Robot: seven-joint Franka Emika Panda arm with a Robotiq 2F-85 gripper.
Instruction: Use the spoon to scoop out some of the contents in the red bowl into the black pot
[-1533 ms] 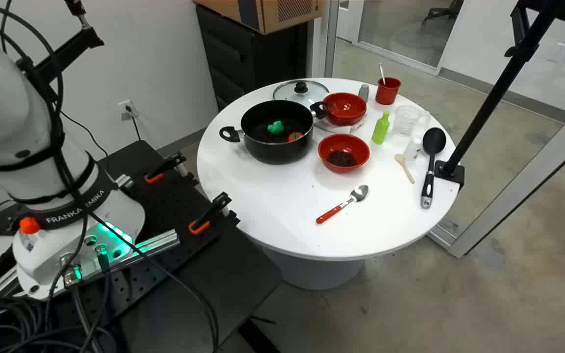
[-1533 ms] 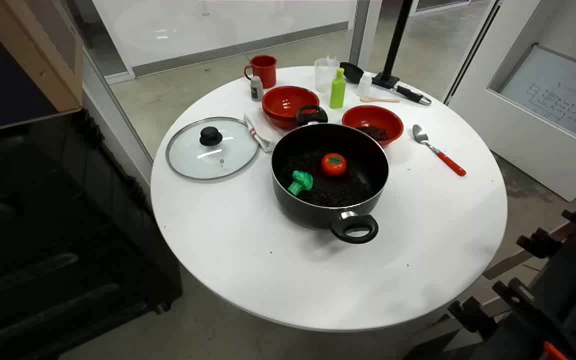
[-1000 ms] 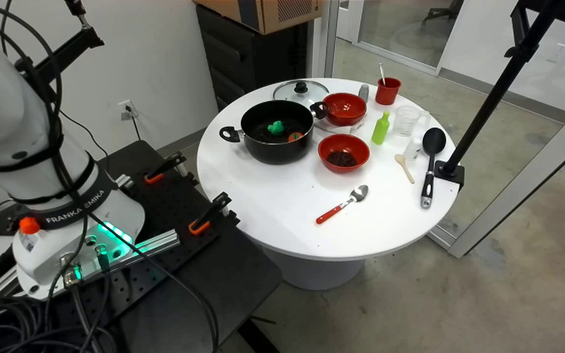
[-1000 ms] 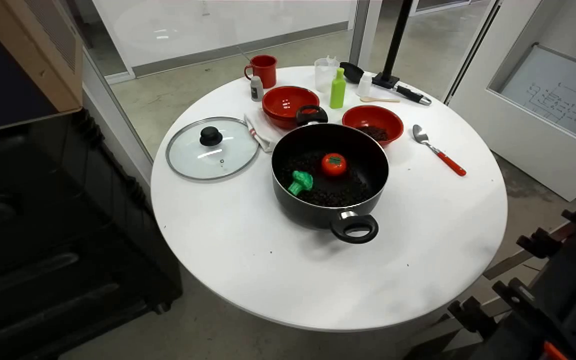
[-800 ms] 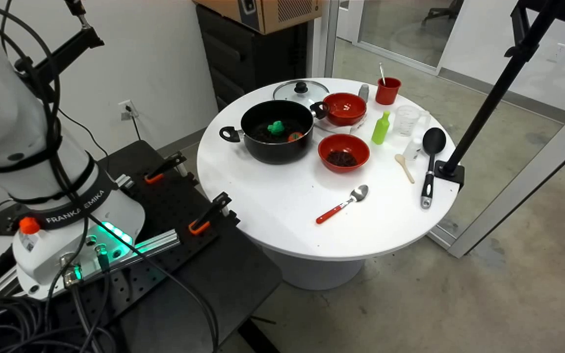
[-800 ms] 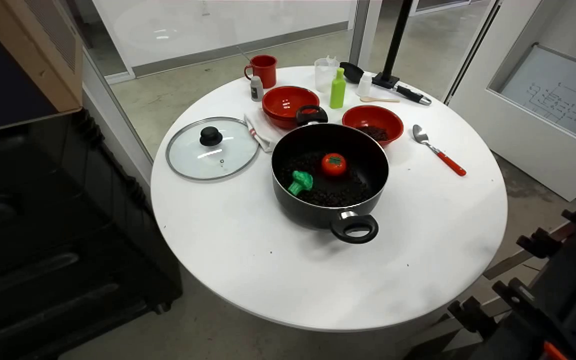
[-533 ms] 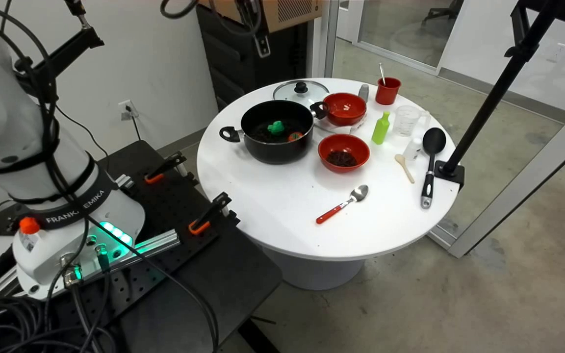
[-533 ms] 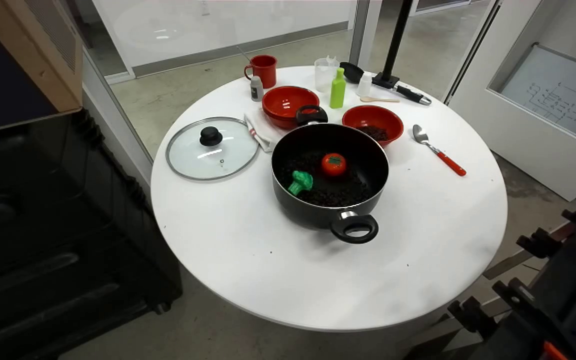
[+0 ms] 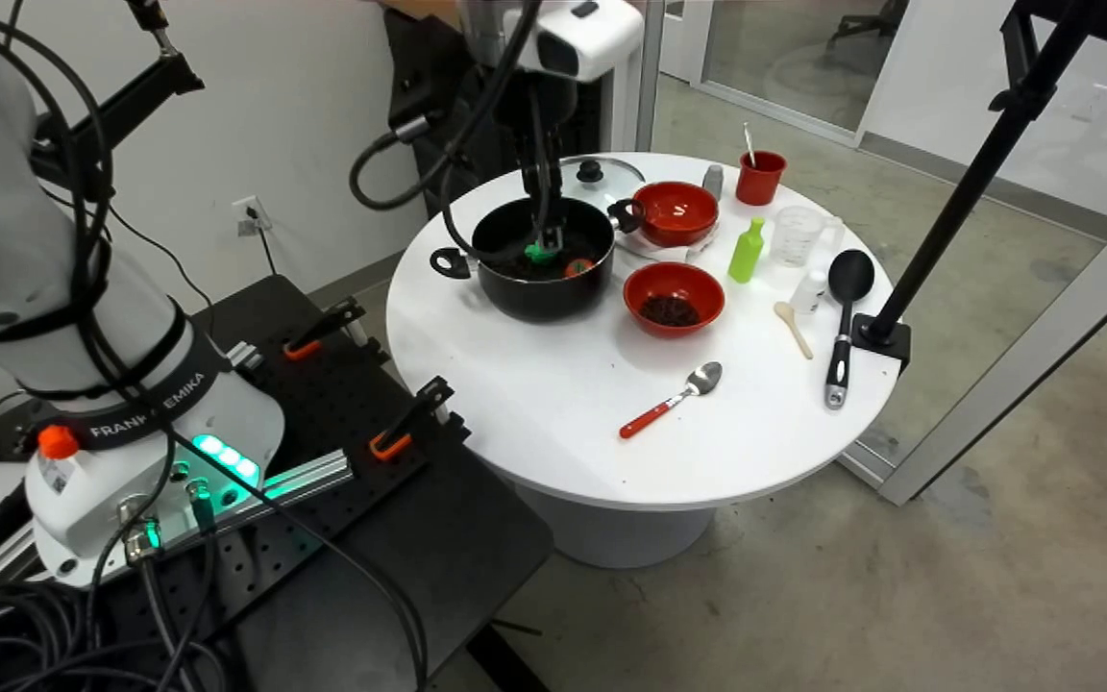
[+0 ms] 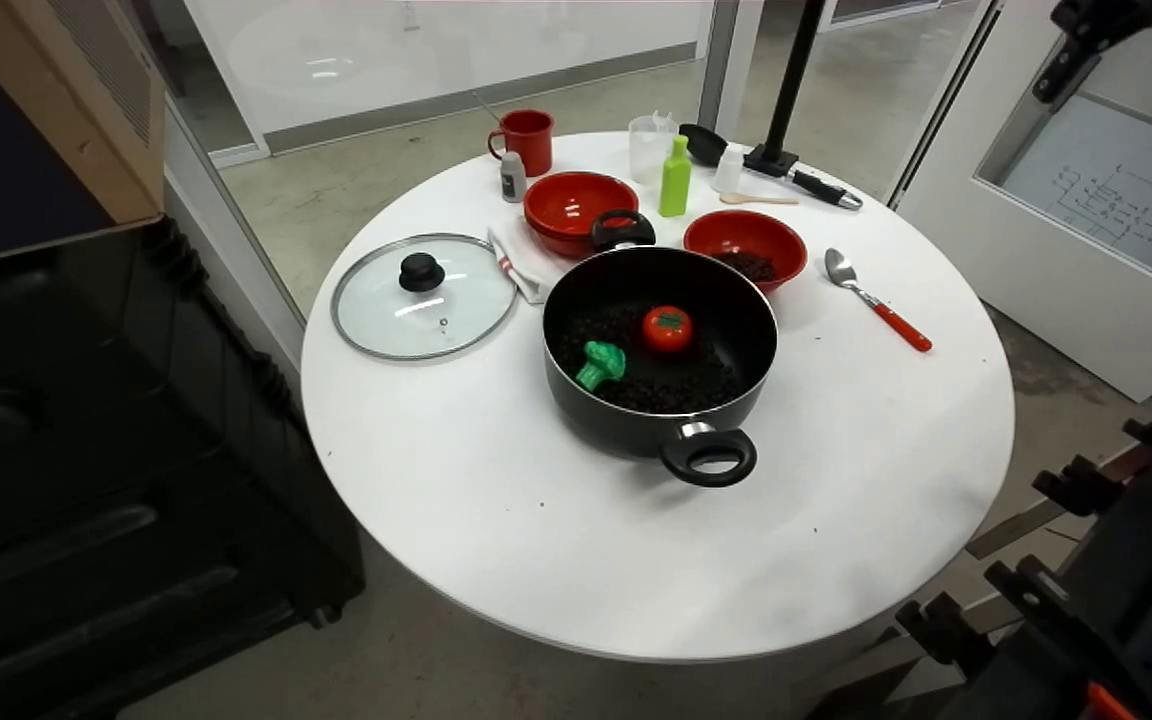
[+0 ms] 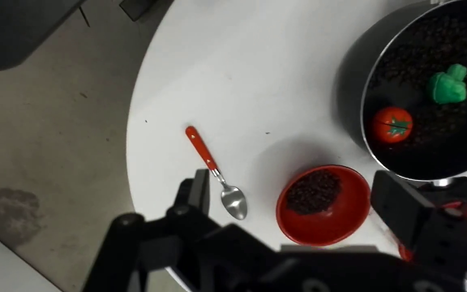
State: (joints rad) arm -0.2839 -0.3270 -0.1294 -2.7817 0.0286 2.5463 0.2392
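- The black two-fingered gripper hangs in the air above the round white table, its fingers spread wide with nothing between them; I take them to be readied for a grasp.
- The small red-handled spoon with a silver metal head lies flat on the table, well apart from the gripper. Its handle end is the one nearer the white robot base, presumably for an easy pick-up.
- The glossy round red bowl sits roughly between the spoon and the wide black cooking pot with short side handles, which should keep the carry short. A mound of dark bean-like bits covers part of its inside.
- The pot stands upright just beside that bowl. It holds similar dark bits, with a red tomato-like piece and a green broccoli-shaped piece among them.
- The clear glass lid with a black knob lies off the pot, I guess so the spoon can tip straight in.
- A red mug has a thin silvery utensil leaning in it.
- I judge the job at its start, with reaching for the spoon the step in hand.
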